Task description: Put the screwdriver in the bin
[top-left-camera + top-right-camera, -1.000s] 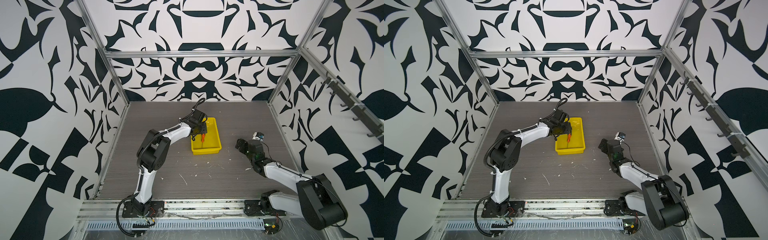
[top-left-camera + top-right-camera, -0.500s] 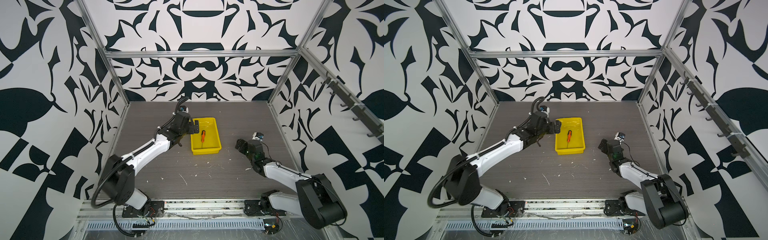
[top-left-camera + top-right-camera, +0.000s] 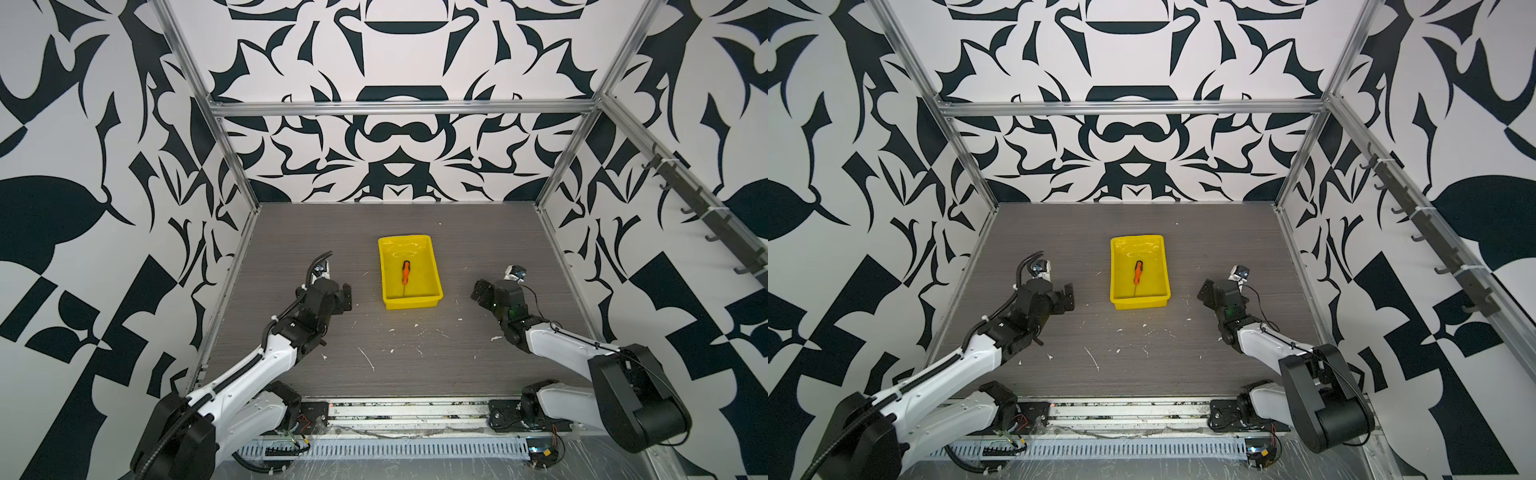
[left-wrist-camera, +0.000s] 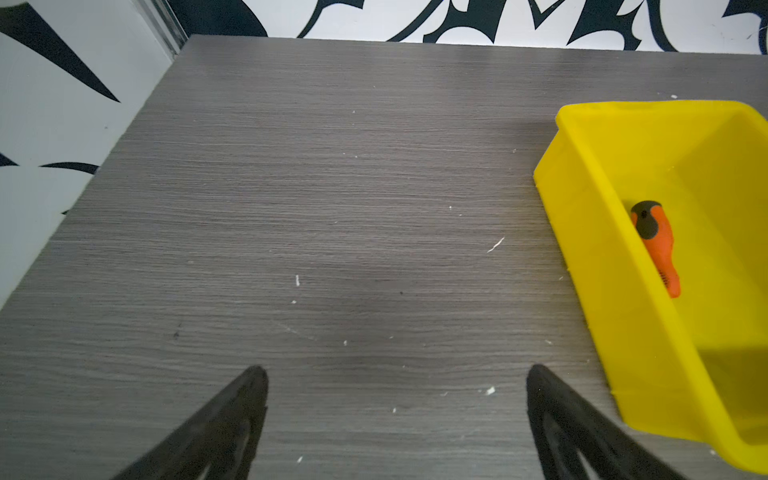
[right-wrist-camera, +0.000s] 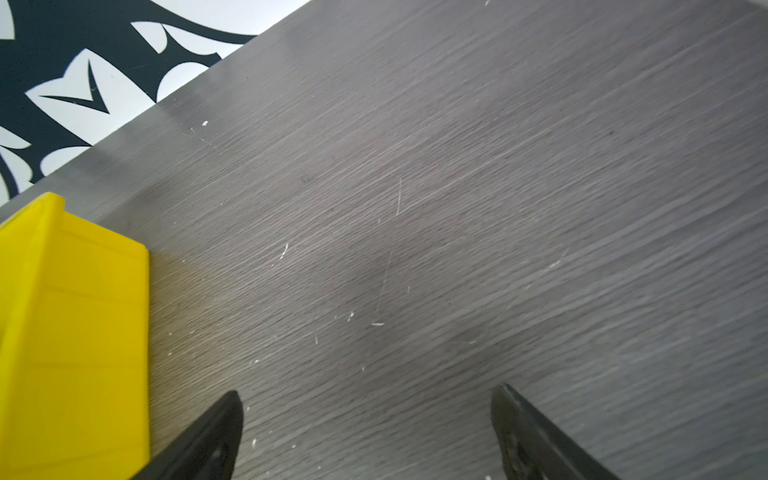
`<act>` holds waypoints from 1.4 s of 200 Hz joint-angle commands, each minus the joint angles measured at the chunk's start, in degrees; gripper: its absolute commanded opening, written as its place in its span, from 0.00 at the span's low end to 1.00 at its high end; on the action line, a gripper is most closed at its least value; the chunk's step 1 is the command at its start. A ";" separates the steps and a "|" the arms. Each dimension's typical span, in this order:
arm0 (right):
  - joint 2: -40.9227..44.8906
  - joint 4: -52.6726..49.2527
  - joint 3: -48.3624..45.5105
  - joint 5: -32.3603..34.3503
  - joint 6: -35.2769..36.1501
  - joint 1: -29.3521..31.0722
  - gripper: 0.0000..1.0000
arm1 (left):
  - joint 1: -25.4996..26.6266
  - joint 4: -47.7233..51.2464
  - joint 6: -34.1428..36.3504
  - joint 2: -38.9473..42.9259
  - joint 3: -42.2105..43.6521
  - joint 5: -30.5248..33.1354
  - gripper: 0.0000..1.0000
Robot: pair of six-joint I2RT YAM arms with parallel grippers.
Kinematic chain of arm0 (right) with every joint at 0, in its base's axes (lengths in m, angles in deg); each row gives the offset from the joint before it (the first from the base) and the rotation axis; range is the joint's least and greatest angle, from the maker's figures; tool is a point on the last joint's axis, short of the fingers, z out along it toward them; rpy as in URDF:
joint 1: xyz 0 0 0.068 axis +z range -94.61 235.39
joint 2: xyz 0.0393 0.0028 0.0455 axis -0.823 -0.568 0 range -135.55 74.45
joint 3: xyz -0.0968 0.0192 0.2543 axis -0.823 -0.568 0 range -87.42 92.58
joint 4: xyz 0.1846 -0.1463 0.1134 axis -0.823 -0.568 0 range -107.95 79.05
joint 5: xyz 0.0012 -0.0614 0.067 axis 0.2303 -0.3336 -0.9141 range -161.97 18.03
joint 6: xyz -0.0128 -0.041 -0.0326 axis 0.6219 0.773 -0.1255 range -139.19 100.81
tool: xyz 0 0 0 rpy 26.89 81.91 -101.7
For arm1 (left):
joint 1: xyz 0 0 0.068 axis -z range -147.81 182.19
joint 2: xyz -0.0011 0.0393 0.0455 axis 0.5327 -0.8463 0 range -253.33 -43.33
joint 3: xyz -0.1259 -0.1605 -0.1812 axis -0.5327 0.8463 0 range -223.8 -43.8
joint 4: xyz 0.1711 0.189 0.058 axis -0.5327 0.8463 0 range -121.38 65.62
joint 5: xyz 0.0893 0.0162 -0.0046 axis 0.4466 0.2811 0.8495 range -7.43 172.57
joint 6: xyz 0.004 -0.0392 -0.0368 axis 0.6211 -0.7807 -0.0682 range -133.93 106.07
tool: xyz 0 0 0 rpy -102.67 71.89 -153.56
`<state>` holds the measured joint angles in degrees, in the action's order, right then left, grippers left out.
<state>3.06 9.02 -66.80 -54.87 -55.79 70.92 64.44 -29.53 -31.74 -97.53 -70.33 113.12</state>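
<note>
The orange-handled screwdriver [image 3: 404,273] [image 3: 1137,272] [image 4: 658,245] lies loose inside the yellow bin [image 3: 433,272] [image 3: 1116,274] [image 4: 590,232], its black cap toward the back wall. In both top views my left gripper [image 3: 347,296] [image 3: 1068,296] hangs left of the bin, apart from it. Seen from the left wrist, that gripper [image 4: 397,374] is open with only bare table between its fingers. My right gripper [image 3: 478,291] [image 3: 1204,293] [image 5: 365,395] rests right of the bin, open and empty; a corner of the bin [image 5: 75,316] shows in the right wrist view.
The bin stands mid-table on the grey wood-grain top [image 3: 399,365]. Small white scraps [image 3: 365,357] dot the table in front of it. Patterned walls and metal posts [image 3: 232,166] close in the left, back and right sides.
My left gripper let go of the screwdriver over the bin, opened wide and drew back left and toward the front. The screwdriver now lies in the bin. The right arm stayed put.
</note>
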 commanded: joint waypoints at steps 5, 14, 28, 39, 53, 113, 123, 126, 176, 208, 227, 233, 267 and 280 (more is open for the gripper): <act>3.38 -0.63 1.95 5.29 4.55 0.29 0.96 | -0.17 -3.56 3.41 5.19 2.29 0.57 1.00; 5.39 -3.10 3.16 7.33 5.33 0.36 0.96 | -0.17 -3.43 3.24 5.82 2.53 0.58 1.00; 9.34 -7.13 5.11 10.25 7.24 0.30 0.96 | -0.17 -1.29 1.55 5.66 1.80 2.53 1.00; 12.38 -8.75 5.89 12.55 9.29 0.33 0.96 | -0.17 0.83 -0.78 4.60 0.75 6.54 1.00; 15.24 -8.52 5.81 16.26 13.35 0.30 0.96 | -0.17 4.93 -4.63 2.62 -1.29 12.44 1.00; 9.52 12.80 0.40 24.93 37.04 0.13 1.00 | -0.17 4.28 -4.64 4.60 -0.08 11.59 1.00; 5.79 11.52 2.29 24.54 38.40 0.12 0.99 | -0.17 3.92 -4.61 6.07 0.70 11.65 1.00; 4.58 11.16 2.69 24.52 38.35 0.13 1.00 | -0.17 3.90 -4.61 6.46 0.89 11.57 1.00; -9.92 23.08 3.29 20.76 38.08 -0.36 0.99 | -0.17 3.51 -4.87 8.83 2.04 11.99 1.00; -16.66 31.18 1.99 18.47 38.61 -1.56 1.00 | -0.17 3.69 -4.87 7.05 1.23 11.94 1.00; -14.70 30.76 0.29 15.67 37.06 -2.44 1.00 | -0.17 4.10 -4.87 5.50 0.42 11.99 1.00; -14.70 32.91 -0.95 14.32 37.12 -2.83 1.00 | -0.17 4.13 -4.94 5.01 0.21 11.96 1.00; -21.02 48.80 -5.39 11.57 40.08 -2.83 0.95 | -0.17 4.15 -4.96 3.82 -0.46 11.64 1.00; -19.52 44.78 -4.76 12.37 39.28 -2.43 0.91 | -0.17 3.80 -4.81 4.46 -0.05 11.40 1.00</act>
<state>-16.64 47.20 -71.69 -41.58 -17.39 67.29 64.39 -25.73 -35.58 -93.79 -69.06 123.76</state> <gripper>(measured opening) 0.937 0.996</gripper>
